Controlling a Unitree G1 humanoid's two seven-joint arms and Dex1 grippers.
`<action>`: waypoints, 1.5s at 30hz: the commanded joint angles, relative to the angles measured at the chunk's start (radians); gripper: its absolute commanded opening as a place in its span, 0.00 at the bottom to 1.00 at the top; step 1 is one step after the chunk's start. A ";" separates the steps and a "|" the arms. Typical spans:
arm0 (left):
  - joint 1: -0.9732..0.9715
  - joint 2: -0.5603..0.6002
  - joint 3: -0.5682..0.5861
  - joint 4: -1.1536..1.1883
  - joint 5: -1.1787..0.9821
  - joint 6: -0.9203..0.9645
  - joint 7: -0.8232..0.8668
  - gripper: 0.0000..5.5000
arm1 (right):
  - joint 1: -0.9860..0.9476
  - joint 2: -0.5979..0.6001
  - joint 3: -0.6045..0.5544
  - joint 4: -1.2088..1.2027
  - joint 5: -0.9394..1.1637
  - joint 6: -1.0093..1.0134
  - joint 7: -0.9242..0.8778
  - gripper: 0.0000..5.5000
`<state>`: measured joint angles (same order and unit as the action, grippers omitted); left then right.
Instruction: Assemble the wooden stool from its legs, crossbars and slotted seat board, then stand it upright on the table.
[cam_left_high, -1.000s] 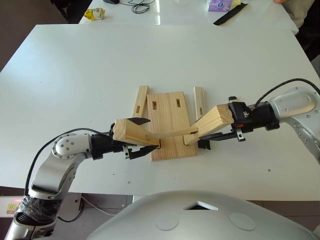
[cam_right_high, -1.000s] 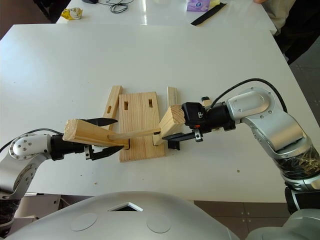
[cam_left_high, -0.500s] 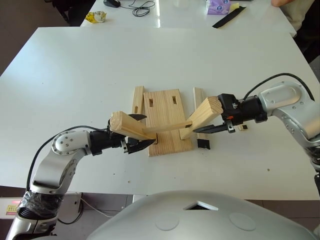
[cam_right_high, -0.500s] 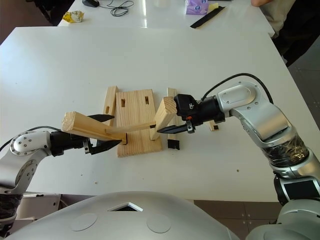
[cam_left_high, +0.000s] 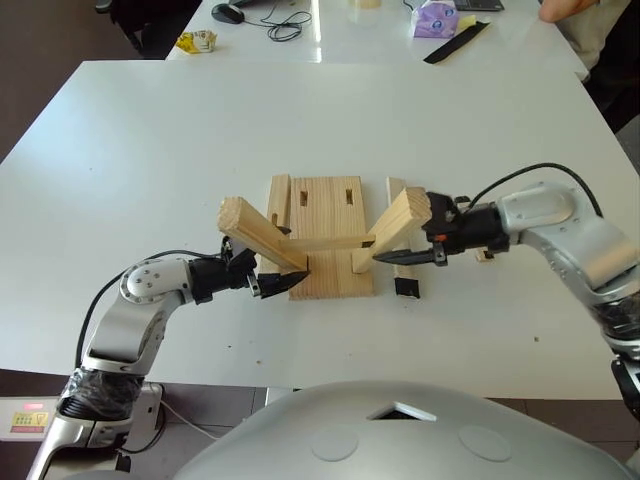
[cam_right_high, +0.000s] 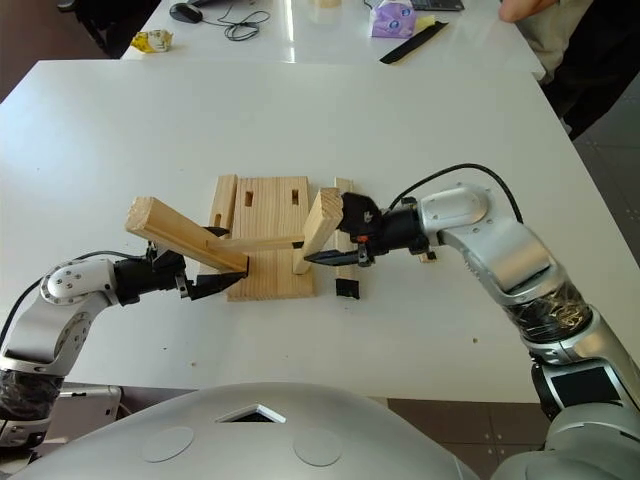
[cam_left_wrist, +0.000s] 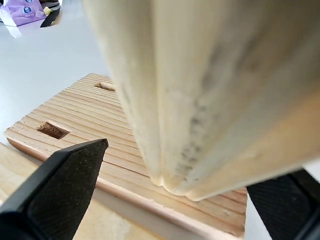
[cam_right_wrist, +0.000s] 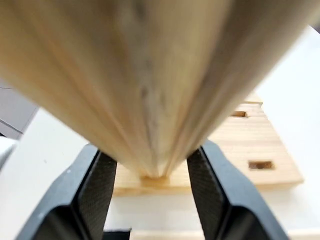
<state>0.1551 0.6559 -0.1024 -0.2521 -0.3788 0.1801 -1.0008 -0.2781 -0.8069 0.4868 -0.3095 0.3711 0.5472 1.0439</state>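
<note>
Frame has tipped more upright. Head view: left gripper (cam_left_high: 285, 283) open around left leg (cam_left_high: 255, 238), right gripper (cam_left_high: 395, 256) clamped on right leg (cam_left_high: 395, 228), crossbar (cam_left_high: 325, 242) joined between jaws. Left wrist: seat board (cam_left_wrist: 90, 120) under jaws, slots (cam_left_wrist: 51, 130) empty. Right wrist: fingers (cam_right_wrist: 95, 185) pinch leg. Likely under halfway; spare sticks (cam_left_high: 277, 200) unfitted.

Bright light, glare on far table (cam_left_high: 330, 30)

left hand (cam_right_high: 222, 258) open around left leg (cam_right_high: 180, 234) | right hand (cam_right_high: 313, 246) grips right leg (cam_right_high: 318, 222) | crossbar (cam_right_high: 262, 242) between
</note>
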 joint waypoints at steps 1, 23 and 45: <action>-0.014 -0.011 -0.036 0.002 0.031 -0.022 -0.015 0.83 | 0.026 0.002 0.004 -0.021 -0.021 0.035 -0.001 0.54; 0.150 0.142 0.166 -0.049 -0.045 -0.079 -0.137 0.83 | 0.337 -0.191 -0.744 -0.172 0.333 0.074 0.146 0.67; -0.074 0.131 0.439 0.117 -0.212 0.095 -0.013 0.83 | 0.010 0.067 -0.789 -0.448 1.118 0.129 -0.642 0.49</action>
<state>0.0989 0.8069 0.3586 -0.1403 -0.6057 0.2685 -1.0298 -0.2150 -0.7640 -0.3519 -0.7337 1.4861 0.7000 0.4504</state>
